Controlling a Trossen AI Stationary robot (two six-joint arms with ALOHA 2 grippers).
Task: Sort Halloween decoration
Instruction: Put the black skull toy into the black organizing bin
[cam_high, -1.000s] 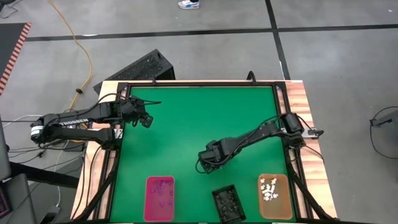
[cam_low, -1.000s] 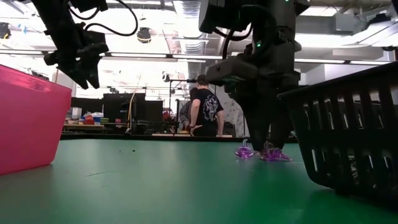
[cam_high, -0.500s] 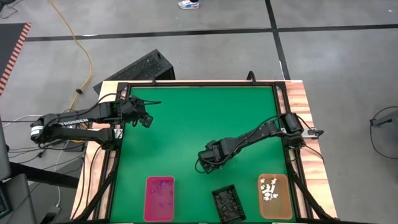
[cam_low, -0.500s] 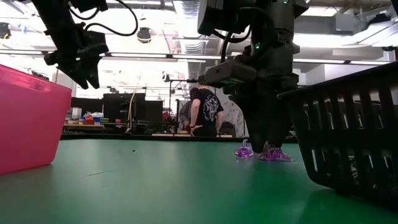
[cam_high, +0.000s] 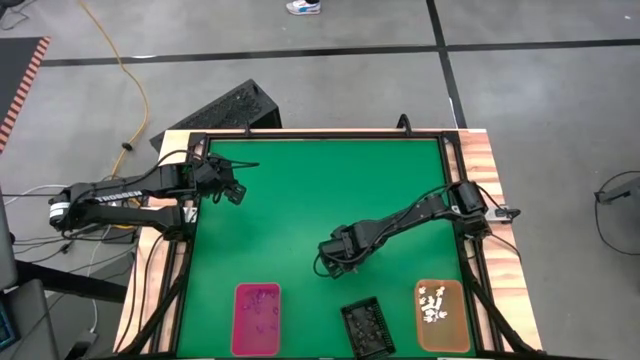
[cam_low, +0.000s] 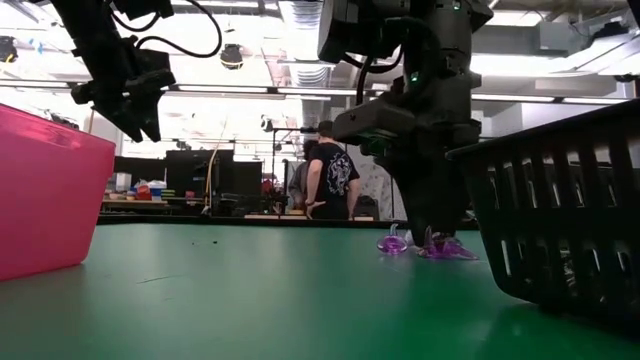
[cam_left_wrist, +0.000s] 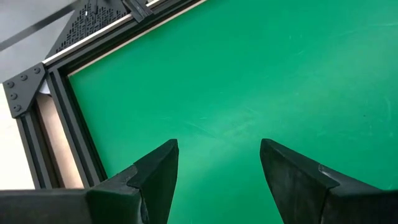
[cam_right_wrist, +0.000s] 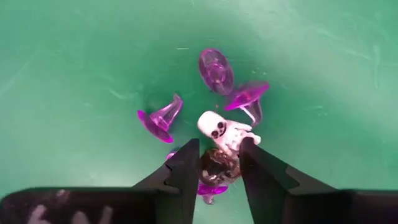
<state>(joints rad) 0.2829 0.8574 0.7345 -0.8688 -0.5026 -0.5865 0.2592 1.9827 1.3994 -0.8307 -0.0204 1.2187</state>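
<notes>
A small heap of trinkets lies on the green mat (cam_high: 300, 200) near the table's middle: three purple witch hats (cam_right_wrist: 160, 118) (cam_right_wrist: 216, 70) (cam_right_wrist: 247, 99), a white skeleton (cam_right_wrist: 222, 129) and a dark trinket (cam_right_wrist: 217, 167). The purple ones also show in the low view (cam_low: 447, 250). My right gripper (cam_right_wrist: 217, 149) points down over the heap (cam_high: 335, 262), shut on the dark trinket. My left gripper (cam_left_wrist: 217, 149) hangs open and empty above the mat's far left (cam_high: 232, 192). My right gripper has the dark trinket (cam_right_wrist: 217, 169) pinched between its two fingers, which come from above and point down. The fingertips (cam_low: 432, 235) stand at the mat. Another purple piece (cam_right_wrist: 208, 188) lies under the trinket, and the skeleton lies just beyond the fingertips.
Along the near edge stand a pink tray (cam_high: 257, 318), a black slotted basket (cam_high: 366, 326) and an orange tray (cam_high: 441, 314) holding white trinkets. A black frame (cam_high: 320, 135) rims the mat. People stand in the room behind the table (cam_low: 325, 180).
</notes>
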